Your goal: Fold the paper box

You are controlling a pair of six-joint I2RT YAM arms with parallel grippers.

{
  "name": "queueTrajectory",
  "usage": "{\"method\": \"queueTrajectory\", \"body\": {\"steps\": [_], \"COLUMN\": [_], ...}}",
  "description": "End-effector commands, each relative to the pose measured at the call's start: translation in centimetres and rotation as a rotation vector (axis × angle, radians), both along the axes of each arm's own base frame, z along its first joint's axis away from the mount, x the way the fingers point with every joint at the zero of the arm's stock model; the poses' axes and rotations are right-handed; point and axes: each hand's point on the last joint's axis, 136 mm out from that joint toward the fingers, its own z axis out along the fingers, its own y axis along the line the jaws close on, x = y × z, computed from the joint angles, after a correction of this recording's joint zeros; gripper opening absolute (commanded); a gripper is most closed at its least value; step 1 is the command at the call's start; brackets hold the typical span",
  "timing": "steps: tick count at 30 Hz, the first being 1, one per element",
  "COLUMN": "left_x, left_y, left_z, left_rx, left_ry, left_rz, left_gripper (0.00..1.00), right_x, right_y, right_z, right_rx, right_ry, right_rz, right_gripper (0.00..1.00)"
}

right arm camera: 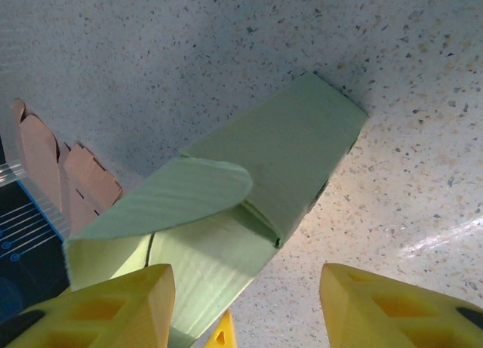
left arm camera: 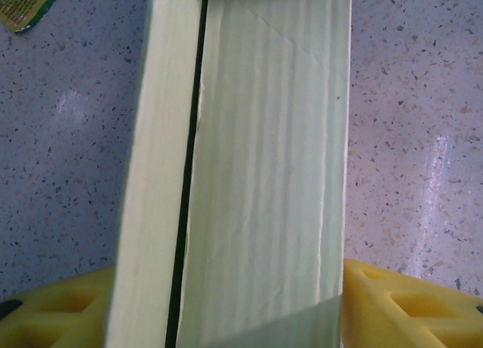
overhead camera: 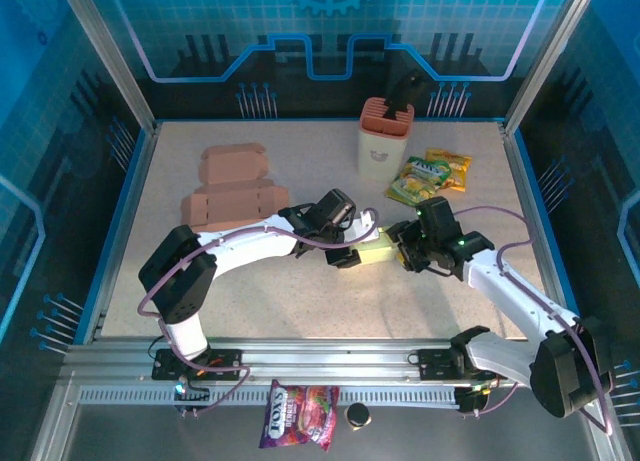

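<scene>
Top view, left to right. The left arm (overhead camera: 250, 243) runs from a folded elbow low across the table (overhead camera: 300, 306) toward centre. The left gripper (overhead camera: 345, 255) is clamped on the left end of the box (overhead camera: 376, 249). In its wrist view the pale green body fills the gap between both fingers (left arm camera: 400, 303). The box lies at mid-table between the two grippers, its long axis along the line joining them. The right gripper (overhead camera: 405, 253) meets the other end, jaws apart. In its wrist view one finger sits at the box's edge and the other finger (right arm camera: 392, 303) stands clear over bare table. A rounded flap (right arm camera: 181, 193) stands open toward this gripper, so tucking it probably falls to the right side. The right arm (overhead camera: 510, 291) slants in from its base, wrist turned leftward.
</scene>
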Motion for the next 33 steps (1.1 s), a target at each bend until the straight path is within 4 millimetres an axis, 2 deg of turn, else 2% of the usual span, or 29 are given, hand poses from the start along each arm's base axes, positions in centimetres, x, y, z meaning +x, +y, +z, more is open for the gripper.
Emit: {"method": "queueTrajectory", "body": {"steps": [1,4,8,12,13,16,20,22,27,31,33], "left_x": [0.6,0.7,0.7,0.6,0.6,0.3,0.0,-0.1,-0.1,-0.2,-0.2], "left_y": [-0.2,-0.2,-0.2,-0.2,-0.2,0.0,0.5,0.8,1.2,1.3,1.5], "left_z": [0.3,0.3,0.3,0.3,0.3,0.5,0.7,0.6,0.6,0.8,0.7], "left_rx": [-0.003,-0.002,-0.002,0.000,0.000,-0.008,-0.023,-0.017,-0.012,-0.017,-0.016], "left_ry": [0.008,0.006,0.005,0.003,0.002,0.010,0.027,0.026,0.031,0.033,0.036], "left_rz": [0.014,0.013,0.011,0.005,0.002,-0.012,-0.034,-0.043,-0.058,-0.069,-0.074], "left_gripper": [0.62,0.62,0.62,0.61,0.59,0.54,0.50,0.50,0.50,0.51,0.52], "right_x": [-0.7,-1.0,-1.6,-1.7,-1.4,0.4,2.4,2.3,1.8,2.1,2.4], "right_y": [-0.3,-0.3,-0.5,-0.3,-0.3,-0.1,-0.1,-0.8,-1.9,-0.7,-0.7], "right_z": [-1.9,-2.6,-3.0,-2.6,-2.0,1.8,7.8,8.9,8.6,7.1,6.4], "right_rx": [-0.028,-0.037,-0.056,-0.057,-0.061,-0.101,-0.205,-0.276,-0.275,-0.233,-0.255], "right_ry": [0.053,0.082,0.121,0.125,0.107,-0.032,-0.293,-0.362,-0.404,-0.391,-0.382], "right_rz": [-0.010,-0.010,-0.003,0.007,0.015,0.114,0.403,0.540,0.760,0.875,0.904], "right_gripper": [0.52,0.48,0.36,0.36,0.36,0.39,0.41,0.44,0.47,0.45,0.45]}}
